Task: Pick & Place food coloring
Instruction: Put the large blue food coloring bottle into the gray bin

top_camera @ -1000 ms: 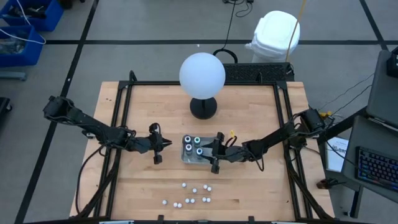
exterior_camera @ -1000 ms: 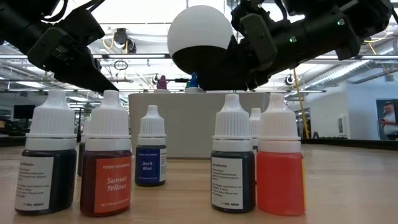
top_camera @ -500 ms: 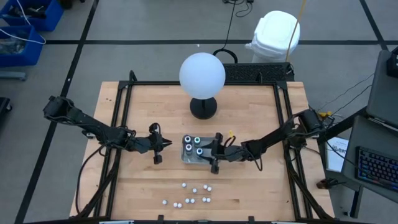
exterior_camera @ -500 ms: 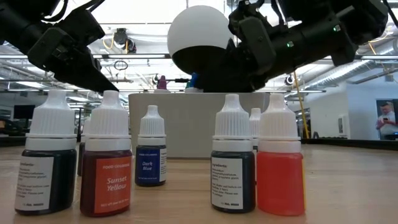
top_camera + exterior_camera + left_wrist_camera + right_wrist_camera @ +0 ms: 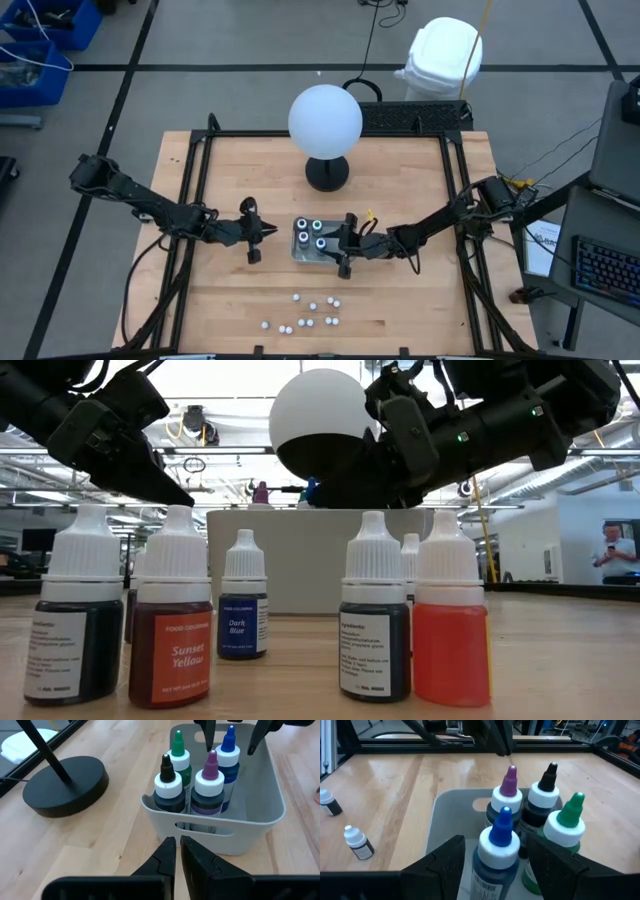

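A grey tray (image 5: 297, 256) stands mid-table and holds food coloring bottles with black (image 5: 167, 785), green (image 5: 179, 755), purple (image 5: 209, 785) and blue (image 5: 229, 755) tips, all upright on its floor. My right gripper (image 5: 335, 243) hangs open over the tray's right end. Its fingers stand on either side of the blue-tipped bottle (image 5: 500, 845) without touching it. My left gripper (image 5: 270, 232) is shut and waits just left of the tray, above the wood (image 5: 176, 842). Several small white-capped bottles (image 5: 310, 310) stand near the table's front edge.
A white globe lamp (image 5: 325, 120) on a black round base (image 5: 327, 173) stands behind the tray. The low view looks past the small bottles (image 5: 172, 620) in front. Bare wood lies left and right of the tray. A black frame rail (image 5: 190, 200) runs along the table's sides.
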